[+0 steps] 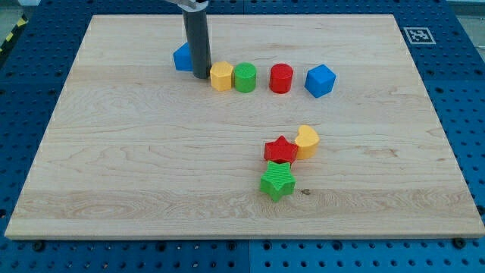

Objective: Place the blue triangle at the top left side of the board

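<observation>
The blue triangle (pixel 182 58) lies in the upper left part of the wooden board (pixel 114 152), partly hidden behind my rod. My tip (pixel 201 76) rests on the board at the triangle's right side, touching or nearly touching it, and just left of the yellow hexagon (pixel 220 76).
A row runs rightwards from the tip: the yellow hexagon, a green cylinder (pixel 245 77), a red cylinder (pixel 281 78) and a blue cube (pixel 320 80). Lower right of centre sit a red star (pixel 280 150), a yellow heart (pixel 307 141) and a green star (pixel 277 180).
</observation>
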Controlling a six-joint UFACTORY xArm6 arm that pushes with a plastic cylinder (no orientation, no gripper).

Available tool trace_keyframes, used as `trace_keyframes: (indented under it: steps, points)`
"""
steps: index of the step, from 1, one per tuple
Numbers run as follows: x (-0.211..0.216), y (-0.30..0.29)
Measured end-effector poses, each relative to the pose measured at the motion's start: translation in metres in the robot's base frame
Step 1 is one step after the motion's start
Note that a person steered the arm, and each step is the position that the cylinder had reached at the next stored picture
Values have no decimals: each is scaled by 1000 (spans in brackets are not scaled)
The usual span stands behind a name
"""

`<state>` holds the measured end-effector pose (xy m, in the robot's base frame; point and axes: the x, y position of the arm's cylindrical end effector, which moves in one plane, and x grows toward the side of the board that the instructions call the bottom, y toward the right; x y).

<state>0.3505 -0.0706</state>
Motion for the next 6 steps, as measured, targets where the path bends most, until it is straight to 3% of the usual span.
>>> trace_keyframes:
  steps: [3, 6]
  points:
    - [-23, -36]
    - [-33, -6]
